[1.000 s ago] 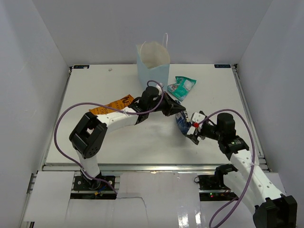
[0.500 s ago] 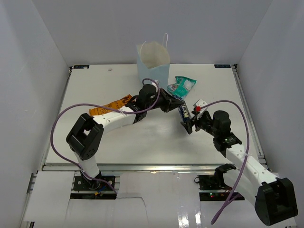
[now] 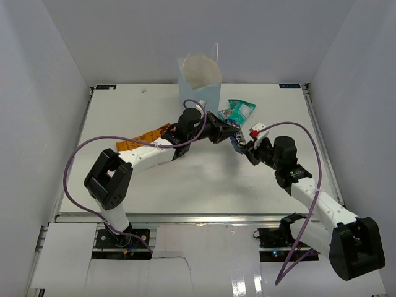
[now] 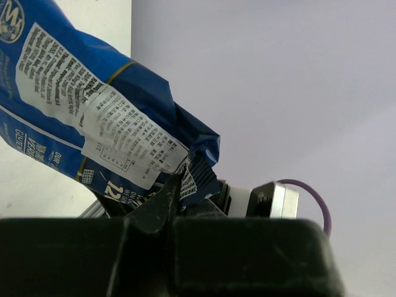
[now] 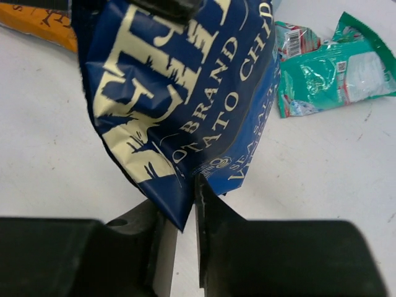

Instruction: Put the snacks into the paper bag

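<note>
White tabletop [image 3: 154, 185] lies beneath me; my right gripper [image 5: 182, 204] pinches one corner of a crinkly dark blue foil chip packet [image 5: 179, 93], and my left gripper [image 4: 179, 185] clamps its other end. Beyond them, a tall pale blue paper bag [image 3: 199, 86] stands upright.

Blue packet [image 5: 185, 93] with cream lettering, crumpled, fills the upper centre. Right gripper [image 5: 179, 207]: black jaws drawn close on the packet's lower corner, both touching it, with a narrow gap showing beneath. Teal pouch [image 5: 346, 65] lies flat on the white tabletop [image 5: 322, 179], upper right. Orange bag [image 5: 34, 28], partly cut off, lies upper left
</note>
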Motion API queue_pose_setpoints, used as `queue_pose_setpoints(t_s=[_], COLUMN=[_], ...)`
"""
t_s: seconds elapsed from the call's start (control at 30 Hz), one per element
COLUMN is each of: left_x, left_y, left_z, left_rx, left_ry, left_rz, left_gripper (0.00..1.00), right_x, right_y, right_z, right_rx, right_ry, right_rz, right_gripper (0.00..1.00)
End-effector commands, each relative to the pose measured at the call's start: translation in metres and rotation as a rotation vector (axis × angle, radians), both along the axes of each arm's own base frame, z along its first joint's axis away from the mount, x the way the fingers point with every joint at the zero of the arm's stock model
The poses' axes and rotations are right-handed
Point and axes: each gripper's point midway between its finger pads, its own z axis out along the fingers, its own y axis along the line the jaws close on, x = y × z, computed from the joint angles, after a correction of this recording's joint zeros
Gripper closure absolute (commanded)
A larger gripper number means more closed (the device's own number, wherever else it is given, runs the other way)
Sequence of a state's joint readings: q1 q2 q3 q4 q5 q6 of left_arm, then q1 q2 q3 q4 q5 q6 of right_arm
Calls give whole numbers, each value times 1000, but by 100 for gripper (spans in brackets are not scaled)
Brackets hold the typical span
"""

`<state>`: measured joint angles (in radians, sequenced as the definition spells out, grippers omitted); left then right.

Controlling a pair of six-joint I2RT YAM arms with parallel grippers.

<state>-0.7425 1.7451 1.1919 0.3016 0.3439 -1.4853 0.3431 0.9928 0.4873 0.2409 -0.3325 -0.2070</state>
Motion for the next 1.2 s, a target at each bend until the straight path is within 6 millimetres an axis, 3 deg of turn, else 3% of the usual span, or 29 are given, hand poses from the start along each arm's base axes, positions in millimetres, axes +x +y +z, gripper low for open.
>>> queue_pose_setpoints(t_s=[0.0,0.13,0.2,0.23,0.27,0.33,0.37,0.47,0.7,0.77,0.8,0.97,1.17], left_x=[-27,-27,-25,-25,-24,-23,-23,-22,-23,-22,-23,-21,-21], left_y=[0,4,7,8,8,8,8,6,4,5,4,6,6], left_z=[41,50,50,51,52,51,51,50,46,43,41,36,27], left_rx=[-72,-81,-83,-85,-86,-89,-90,-91,-91,-91,-93,-87,-78], left_ry=[-58,-77,-76,-81,-82,-77,-79,-71,-62,-53,-49,-39,-23], left_rz=[-87,-75,-70,-70,-68,-71,-74,-81,-89,-88,-89,-74,-70], left_gripper=[100,100,100,100,100,100,100,100,100,100,100,100,100], right_x=[28,29,27,26,26,26,27,28,26,26,27,39,31], right_y=[6,8,10,10,10,10,9,11,27,34,36,33,43], right_z=[67,89,92,94,95,97,97,101,105,107,110,114,126], right_rx=[68,88,84,91,91,93,90,97,199,223,233,215,178], right_ry=[-156,-191,-189,-192,-198,-204,-202,-212,-135,-121,-127,-171,-257], right_rz=[-30,-16,1,1,2,0,-6,6,34,39,22,-91,-44], right_gripper=[83,86,82,75,56,39,25,15,11,2,10,10,10])
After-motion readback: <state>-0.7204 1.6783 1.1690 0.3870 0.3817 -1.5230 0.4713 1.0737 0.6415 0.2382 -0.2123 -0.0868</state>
